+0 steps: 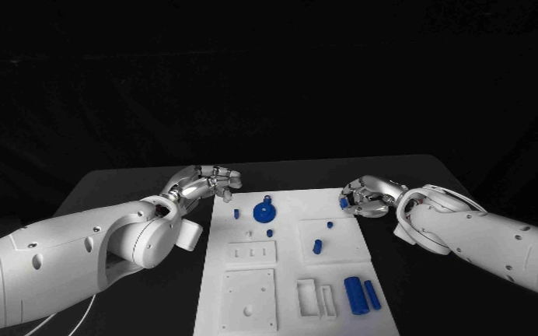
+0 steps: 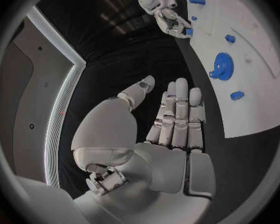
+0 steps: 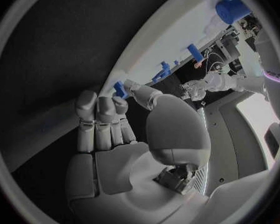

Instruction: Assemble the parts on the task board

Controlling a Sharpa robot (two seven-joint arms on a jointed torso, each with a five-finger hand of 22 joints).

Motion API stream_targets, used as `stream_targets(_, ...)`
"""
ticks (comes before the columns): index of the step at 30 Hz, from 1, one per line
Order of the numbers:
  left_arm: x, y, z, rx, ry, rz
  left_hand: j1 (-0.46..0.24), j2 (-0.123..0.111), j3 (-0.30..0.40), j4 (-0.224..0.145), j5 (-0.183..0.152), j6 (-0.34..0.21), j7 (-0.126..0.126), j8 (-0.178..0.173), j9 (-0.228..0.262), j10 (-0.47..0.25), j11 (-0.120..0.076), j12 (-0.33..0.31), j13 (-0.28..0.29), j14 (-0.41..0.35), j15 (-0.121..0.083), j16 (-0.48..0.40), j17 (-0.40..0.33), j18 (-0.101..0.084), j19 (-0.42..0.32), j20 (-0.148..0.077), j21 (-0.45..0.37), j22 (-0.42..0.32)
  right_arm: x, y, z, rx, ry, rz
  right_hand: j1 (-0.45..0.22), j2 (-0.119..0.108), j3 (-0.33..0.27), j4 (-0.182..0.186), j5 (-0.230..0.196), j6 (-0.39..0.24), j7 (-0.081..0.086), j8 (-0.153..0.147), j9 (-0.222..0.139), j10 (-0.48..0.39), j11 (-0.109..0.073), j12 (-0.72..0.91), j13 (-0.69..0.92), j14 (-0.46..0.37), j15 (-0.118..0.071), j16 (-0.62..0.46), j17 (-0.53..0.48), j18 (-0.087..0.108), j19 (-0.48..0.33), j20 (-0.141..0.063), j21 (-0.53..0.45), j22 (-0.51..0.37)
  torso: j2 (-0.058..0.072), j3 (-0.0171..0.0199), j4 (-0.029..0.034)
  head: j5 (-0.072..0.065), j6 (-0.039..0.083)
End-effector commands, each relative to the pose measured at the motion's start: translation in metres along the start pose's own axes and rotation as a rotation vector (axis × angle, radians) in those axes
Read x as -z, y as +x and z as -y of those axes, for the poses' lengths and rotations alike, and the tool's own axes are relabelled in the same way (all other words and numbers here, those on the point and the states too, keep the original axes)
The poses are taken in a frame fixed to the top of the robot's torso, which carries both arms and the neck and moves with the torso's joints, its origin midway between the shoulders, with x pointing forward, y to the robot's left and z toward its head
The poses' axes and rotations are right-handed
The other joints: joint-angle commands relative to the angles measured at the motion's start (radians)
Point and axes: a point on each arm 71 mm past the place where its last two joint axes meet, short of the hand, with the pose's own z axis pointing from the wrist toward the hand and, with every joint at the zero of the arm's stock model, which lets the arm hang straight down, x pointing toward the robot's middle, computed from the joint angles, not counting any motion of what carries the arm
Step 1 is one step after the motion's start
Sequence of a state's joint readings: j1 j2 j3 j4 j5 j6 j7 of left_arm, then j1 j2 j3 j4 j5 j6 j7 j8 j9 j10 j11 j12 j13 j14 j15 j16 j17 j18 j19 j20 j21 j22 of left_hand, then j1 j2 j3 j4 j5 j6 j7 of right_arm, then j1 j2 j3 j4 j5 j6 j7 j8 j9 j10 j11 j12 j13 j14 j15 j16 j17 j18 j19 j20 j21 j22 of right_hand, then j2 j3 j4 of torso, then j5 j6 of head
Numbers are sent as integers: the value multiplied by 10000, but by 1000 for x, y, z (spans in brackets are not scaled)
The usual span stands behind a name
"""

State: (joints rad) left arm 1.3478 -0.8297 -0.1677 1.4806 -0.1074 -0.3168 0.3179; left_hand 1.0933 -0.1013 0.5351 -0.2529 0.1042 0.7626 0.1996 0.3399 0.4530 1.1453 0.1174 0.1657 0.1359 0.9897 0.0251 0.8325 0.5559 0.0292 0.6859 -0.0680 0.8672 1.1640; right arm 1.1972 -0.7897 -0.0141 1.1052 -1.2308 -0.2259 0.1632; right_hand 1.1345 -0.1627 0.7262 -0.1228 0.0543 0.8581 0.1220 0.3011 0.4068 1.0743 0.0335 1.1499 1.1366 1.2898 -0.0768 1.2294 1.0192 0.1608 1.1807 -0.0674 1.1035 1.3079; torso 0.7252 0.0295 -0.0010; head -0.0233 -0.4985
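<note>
At the task board's (image 1: 249, 305) far right edge, right hand (image 1: 371, 196) is part open around a small blue part (image 3: 120, 89); left hand (image 1: 205, 182) is hovering open, empty.

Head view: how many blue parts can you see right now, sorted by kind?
gear: 1
long cylinders: 2
small pegs on the board: 4
peg at the right hand: 1
Total: 8
</note>
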Motion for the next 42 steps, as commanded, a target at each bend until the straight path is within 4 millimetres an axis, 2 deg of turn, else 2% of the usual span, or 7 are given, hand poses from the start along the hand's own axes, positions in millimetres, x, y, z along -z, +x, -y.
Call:
stream_targets(1,0,2,1,59,108,-151,-77,15,26,35,-46,-45,-26,-42,12,3,66,-62,15,-76,-6,24,-13,200,-56,-58,39,-14,0,2,-1,-35,-65,-162,18,53,82,6,-37,267,203,26,11,-6,-50,36,-14,3,-47,-39,13,1010,9,27,29,165,-3,5,1,-2,11)
stream_targets(8,0,2,1,56,97,-144,-79,17,29,36,-44,-47,-25,-44,13,1,66,-64,15,-77,-6,25,-15,201,-59,-59,43,-17,-1,4,-1,-34,-63,-152,38,69,167,-9,-44,358,173,77,36,1,-78,44,-17,5,-73,-34,24,1010,9,12,50,169,-1,9,0,-2,10)
stream_targets(28,0,2,1,46,90,-147,-65,22,40,26,-41,-47,-27,-44,18,2,64,-64,17,-75,-8,28,-19,205,-64,-61,51,-22,0,4,0,113,16,155,-83,120,317,-11,-51,989,-65,433,224,78,-303,46,-53,24,-287,-26,71,1010,38,-45,129,154,-3,11,2,8,-23)
stream_targets(42,0,4,1,-15,37,-200,-60,40,49,25,-43,-24,-34,-31,29,8,63,-60,20,-73,-9,33,-23,206,-67,-61,63,-27,-2,3,-2,264,54,503,-141,113,319,-80,-53,1361,-212,665,405,124,-443,29,-75,35,-419,-32,98,1010,56,-69,161,142,1,7,-5,11,-4)
